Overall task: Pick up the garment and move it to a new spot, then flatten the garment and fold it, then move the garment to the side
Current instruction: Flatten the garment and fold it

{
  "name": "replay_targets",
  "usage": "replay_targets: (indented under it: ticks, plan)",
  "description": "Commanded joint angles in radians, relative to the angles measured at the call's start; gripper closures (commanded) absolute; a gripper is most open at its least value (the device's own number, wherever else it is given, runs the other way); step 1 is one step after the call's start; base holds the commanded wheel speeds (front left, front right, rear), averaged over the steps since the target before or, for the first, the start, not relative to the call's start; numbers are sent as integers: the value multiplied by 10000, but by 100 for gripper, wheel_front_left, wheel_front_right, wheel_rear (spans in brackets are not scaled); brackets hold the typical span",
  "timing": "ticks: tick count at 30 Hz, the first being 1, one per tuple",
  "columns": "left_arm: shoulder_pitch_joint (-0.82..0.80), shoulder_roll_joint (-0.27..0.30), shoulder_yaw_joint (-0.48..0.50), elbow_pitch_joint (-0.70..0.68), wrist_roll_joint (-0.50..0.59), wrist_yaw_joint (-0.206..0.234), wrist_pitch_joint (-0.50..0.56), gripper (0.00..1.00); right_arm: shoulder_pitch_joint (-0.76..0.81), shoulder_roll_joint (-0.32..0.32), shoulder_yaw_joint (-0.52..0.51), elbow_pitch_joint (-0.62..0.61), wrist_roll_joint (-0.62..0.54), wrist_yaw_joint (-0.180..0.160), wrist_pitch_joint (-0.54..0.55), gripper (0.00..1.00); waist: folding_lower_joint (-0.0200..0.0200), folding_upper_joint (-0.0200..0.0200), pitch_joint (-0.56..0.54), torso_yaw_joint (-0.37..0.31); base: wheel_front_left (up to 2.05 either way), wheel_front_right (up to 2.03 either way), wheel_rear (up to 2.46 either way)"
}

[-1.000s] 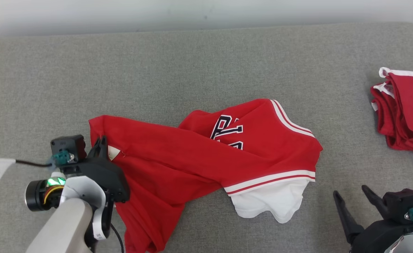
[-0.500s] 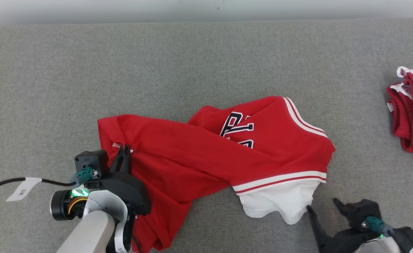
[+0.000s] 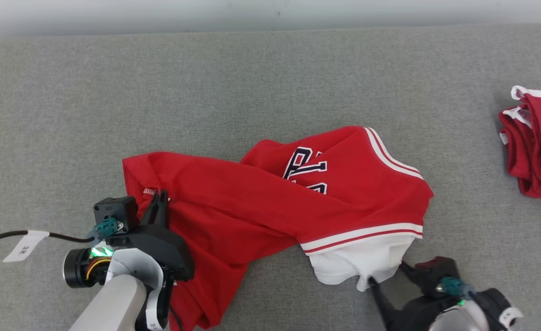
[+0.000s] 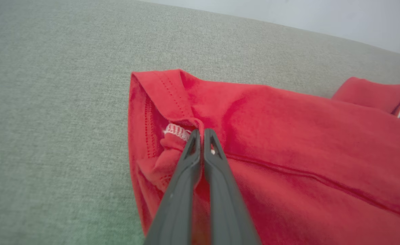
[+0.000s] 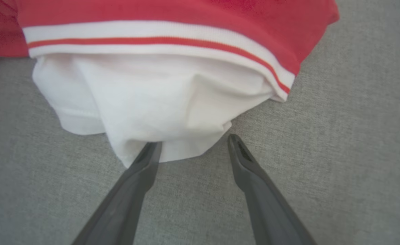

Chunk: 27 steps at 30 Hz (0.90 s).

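The garment [image 3: 261, 202] is a red jersey with white-striped trim, dark lettering and a white inner part, lying crumpled on the grey surface. My left gripper [image 3: 160, 195] is shut on a fold of the red cloth near its left hem [image 4: 200, 131], beside a white stitched tag. My right gripper [image 3: 387, 272] stands open at the lower right, its two fingertips at the edge of the white cloth [image 5: 159, 102]. In the right wrist view the right gripper [image 5: 193, 141] has its left finger touching the white cloth and its right finger on bare surface.
A stack of red folded garments [image 3: 535, 147] lies at the right edge. The grey padded surface [image 3: 206, 92] stretches wide behind the jersey, with a pale wall beyond. A black cable with a white tag [image 3: 24, 243] trails off at the left.
My right gripper has moved left and down to the white cloth's edge, still open. The left gripper holds the same red fold. The camera view has shifted a little.
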Motion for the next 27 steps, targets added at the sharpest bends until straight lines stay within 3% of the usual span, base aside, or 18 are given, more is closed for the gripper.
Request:
replay_targets:
  ticks: [1,9,10,11,12,17,25,26,27]
  plan:
    - [-93,-20,-22,-38,-15,-3,7,100,-186,69,240,116,121,-24,-98,0,0,0,83,85,0,0,0]
    - [-199,-18,-38,13,-101,-71,-29,100,-415,25,890,183,680,-22,-188,0,0,0,205,157,0,0,0]
    - [-193,-7,-32,24,-113,-72,-36,100,-488,69,757,154,613,-22,-289,13,0,0,200,141,0,0,0]
    - [-190,23,-17,35,-142,-74,-24,100,-673,200,193,143,301,-24,-593,77,0,0,182,108,0,0,0]
    - [-193,36,-12,41,-148,-75,-10,100,-747,294,-35,171,87,-24,-768,100,0,0,164,88,0,0,0]
    - [-186,108,-67,-46,-115,-31,56,100,-1335,609,-999,274,-660,-24,-1329,100,0,0,96,10,0,0,0]
    - [-59,230,-62,-205,-106,58,40,100,-1662,824,-2368,-244,-1195,-24,-1109,100,0,0,-87,68,0,0,0]
    - [-21,250,-52,-220,-126,61,37,100,-1567,833,-2546,-285,-1120,-24,-911,88,0,0,-109,77,0,0,0]
    - [7,251,-47,-232,-146,62,34,100,-1390,838,-2587,-281,-1078,-24,-586,45,0,0,-131,91,0,0,0]
